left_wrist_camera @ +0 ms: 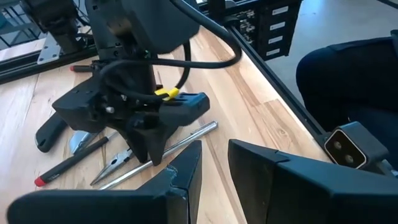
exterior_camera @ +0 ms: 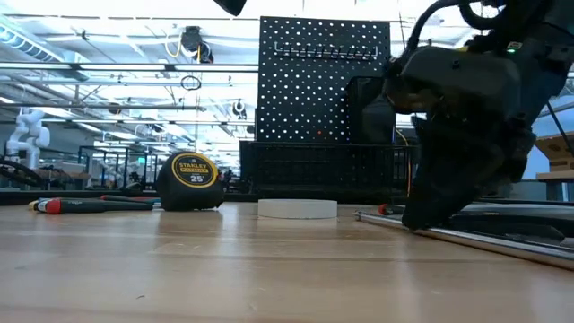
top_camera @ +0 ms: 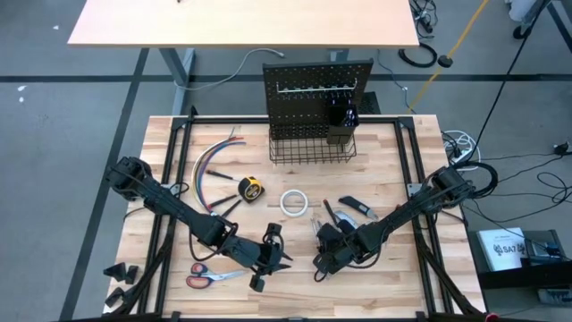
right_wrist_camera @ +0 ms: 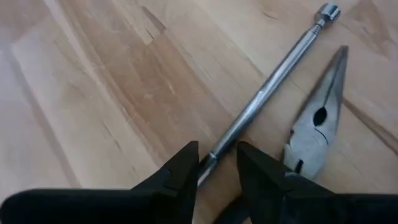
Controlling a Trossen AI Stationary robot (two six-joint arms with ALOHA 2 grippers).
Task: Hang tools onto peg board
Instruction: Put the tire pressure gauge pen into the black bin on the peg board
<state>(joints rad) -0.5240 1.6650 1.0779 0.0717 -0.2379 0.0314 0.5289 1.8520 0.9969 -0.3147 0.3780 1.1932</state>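
We see the table [top_camera: 393,277] with the peg board [top_camera: 317,89] upright at its far edge, well apart from both arms, so any tool lifted here has a long carry.

The right hand [right_wrist_camera: 216,163] is down on the table at the near side, its fingers narrow and straddling a slim silver rod [right_wrist_camera: 273,84]. We judge it is closing on the rod, but has not gripped it yet. The risk is that a thin round shaft rolls or pivots between the pads and drops on the way. The needle-nose pliers [right_wrist_camera: 317,118] lie just beside the rod and could be dragged along.

The left hand [left_wrist_camera: 214,165] hovers near, narrow and holding nothing. A careless move could bump the right arm.

The right wrist view best shows the rod between the fingers. The high view hides this under the arm but shows the scissors [top_camera: 210,275], tape measure [top_camera: 253,188] and tape roll [top_camera: 295,203]. The left wrist view adds a red-tipped screwdriver [left_wrist_camera: 71,163].
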